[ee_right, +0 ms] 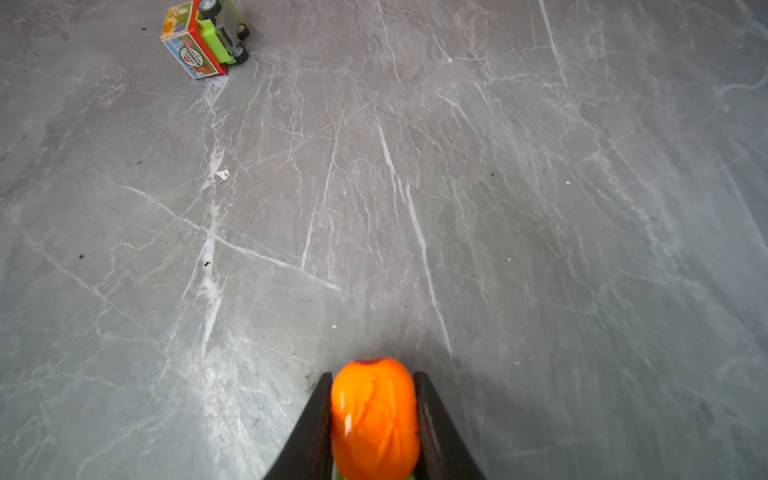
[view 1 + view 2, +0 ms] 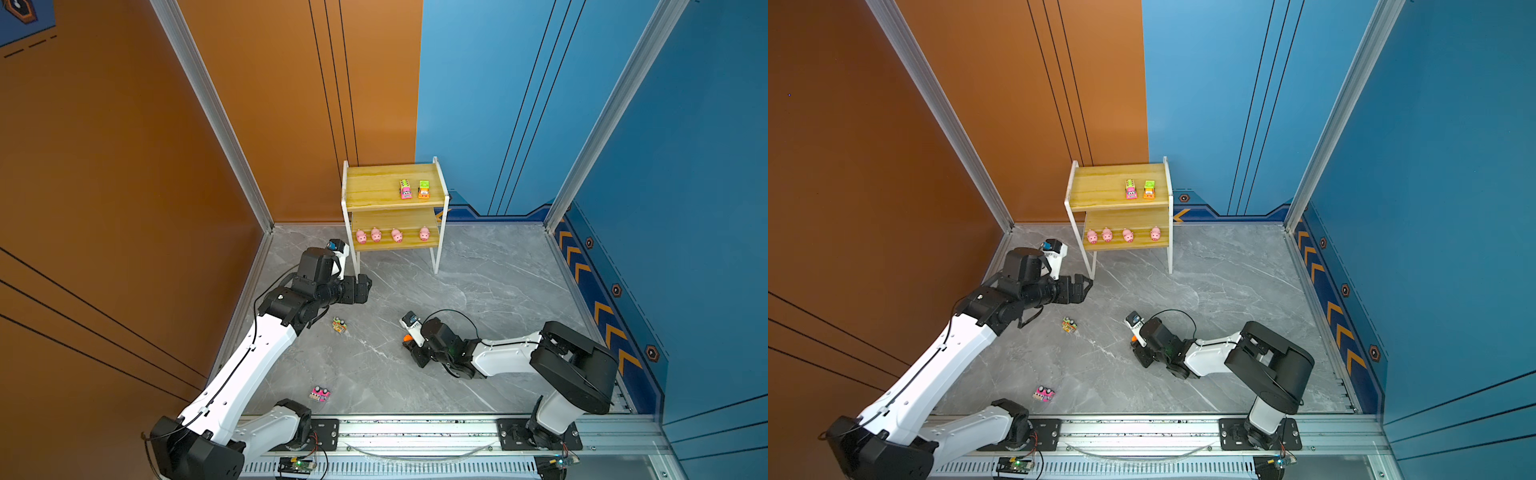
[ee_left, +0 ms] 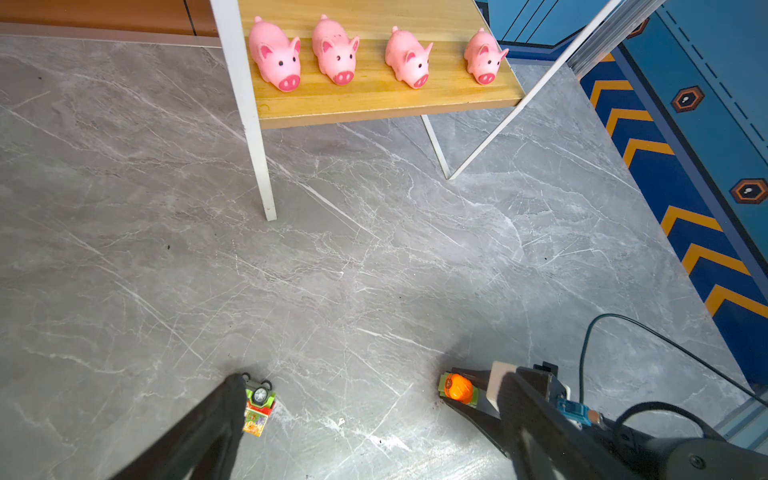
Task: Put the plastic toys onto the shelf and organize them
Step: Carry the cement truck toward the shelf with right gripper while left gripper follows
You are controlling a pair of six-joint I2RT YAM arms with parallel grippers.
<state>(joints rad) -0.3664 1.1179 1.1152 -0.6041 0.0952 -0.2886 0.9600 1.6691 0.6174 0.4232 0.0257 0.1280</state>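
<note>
Fingers [image 1: 316, 424] of the low right arm [image 2: 507, 353] clamp the orange toy [image 1: 374, 415]; left fingers [image 3: 199, 428] spread.

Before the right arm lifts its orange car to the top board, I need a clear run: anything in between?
Nothing visible between the orange car and the shelf. The open left gripper hangs by its front leg, beside the route. Two cars sit at the top board's right end.

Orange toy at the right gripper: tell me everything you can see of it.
The orange toy is a glossy, rounded plastic body on a green base, its wheels hidden. The right gripper is shut on it, one black finger pressed to each side. It sits low at the grey floor, well short of the shelf.
</note>
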